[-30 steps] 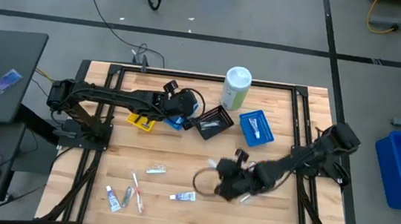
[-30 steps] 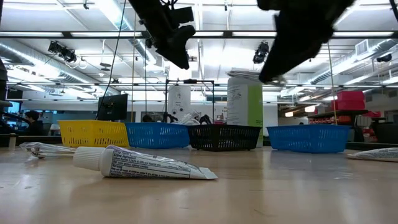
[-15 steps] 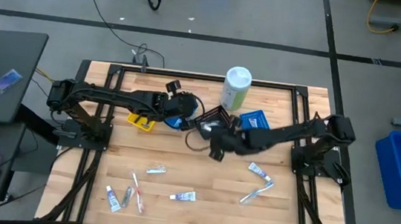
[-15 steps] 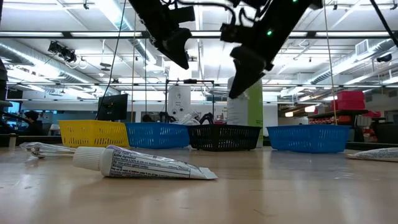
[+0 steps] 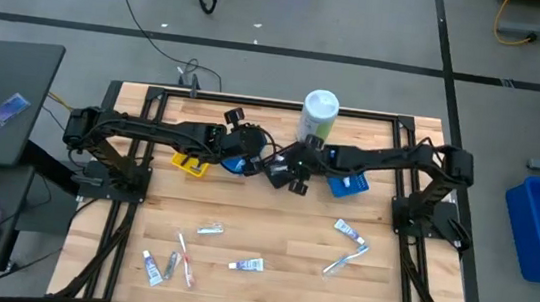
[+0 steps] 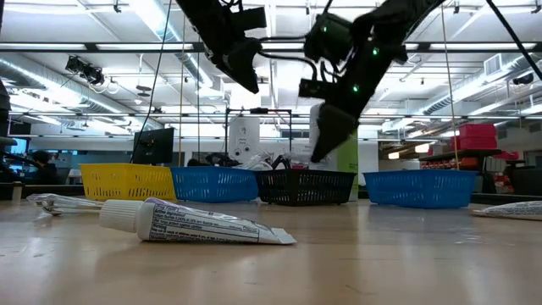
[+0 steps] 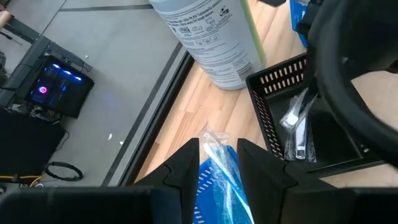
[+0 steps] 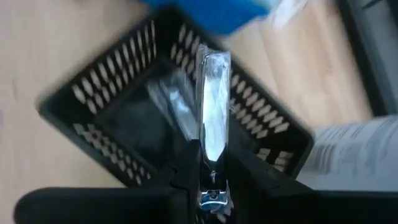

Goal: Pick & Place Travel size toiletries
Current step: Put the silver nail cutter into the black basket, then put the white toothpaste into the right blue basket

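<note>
My right gripper [image 5: 291, 169] hovers over the black tray [image 8: 93, 93] near the table's far edge, shut on a slim silvery item in clear wrap [image 8: 212, 93]. Similar silvery items [image 7: 296, 127] lie in that tray. My left gripper [image 7: 217, 165] is open above the left blue tray [image 7: 214, 186], just left of the black one, over a clear-wrapped item [image 7: 219, 149] lying in it. Mini toothpaste tubes [image 5: 248, 264], a toothbrush [image 5: 181, 256] and other small items [image 5: 348, 231] lie flat on the table's near half. One tube [image 6: 195, 224] fills the low view's foreground. My right gripper pinches the silvery wrapped item between its two fingers [image 8: 186, 168] at one end [image 8: 211, 177]. The rest of the item sticks straight out past the fingertips, along the fingers. It is lifted clear, above the black tray.
A tall white-and-green canister [image 5: 318, 117] stands behind the trays at the far edge. A yellow tray [image 5: 188, 165] sits left of the left blue tray, and a second blue tray [image 5: 348, 174] sits right of the black one. Both grippers are close together over the tray row.
My right gripper has swung from the table's near middle toward the far edge and leftward, ending above the black tray with the silvery item still in its fingers. Its move uncovered the small items lying on the near right of the table.
</note>
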You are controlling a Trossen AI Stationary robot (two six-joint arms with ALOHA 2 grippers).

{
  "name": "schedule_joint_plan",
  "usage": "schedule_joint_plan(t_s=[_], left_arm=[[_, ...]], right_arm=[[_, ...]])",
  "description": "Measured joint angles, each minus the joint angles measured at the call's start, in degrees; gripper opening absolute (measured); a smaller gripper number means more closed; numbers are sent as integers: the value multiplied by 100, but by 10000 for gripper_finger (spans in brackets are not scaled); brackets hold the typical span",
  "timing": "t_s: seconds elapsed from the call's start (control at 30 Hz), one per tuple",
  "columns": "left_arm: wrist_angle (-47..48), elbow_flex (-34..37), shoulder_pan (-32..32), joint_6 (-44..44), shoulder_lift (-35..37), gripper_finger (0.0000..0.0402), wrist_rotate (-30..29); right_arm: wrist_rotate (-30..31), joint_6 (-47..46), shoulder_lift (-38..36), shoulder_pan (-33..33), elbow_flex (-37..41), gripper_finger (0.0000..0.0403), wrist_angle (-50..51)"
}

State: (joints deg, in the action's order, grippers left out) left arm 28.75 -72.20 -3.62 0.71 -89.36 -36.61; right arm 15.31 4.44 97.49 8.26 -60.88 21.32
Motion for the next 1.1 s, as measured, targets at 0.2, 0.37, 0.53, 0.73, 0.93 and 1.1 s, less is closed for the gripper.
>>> schedule_joint_plan(t_s=[0.2,0.37,0.53,0.73,0.93,1.1], left_arm=[[-4,0,0,-26,0,116,-1],[-2,0,0,-291,0,116,1],[0,0,0,-502,0,116,1],[-2,0,-2,-629,0,116,1],[-13,0,-2,-637,0,116,1],[-20,0,-2,-731,0,116,1]], right_arm=[[-385,316,0,110,109,104,65],[-348,633,0,111,107,136,19],[-11,480,-48,87,107,165,97],[-5,149,-529,-231,-123,171,1272],[-627,-1659,-1243,-627,-236,159,2703],[-784,-2987,-1520,-1155,-239,157,4090]])
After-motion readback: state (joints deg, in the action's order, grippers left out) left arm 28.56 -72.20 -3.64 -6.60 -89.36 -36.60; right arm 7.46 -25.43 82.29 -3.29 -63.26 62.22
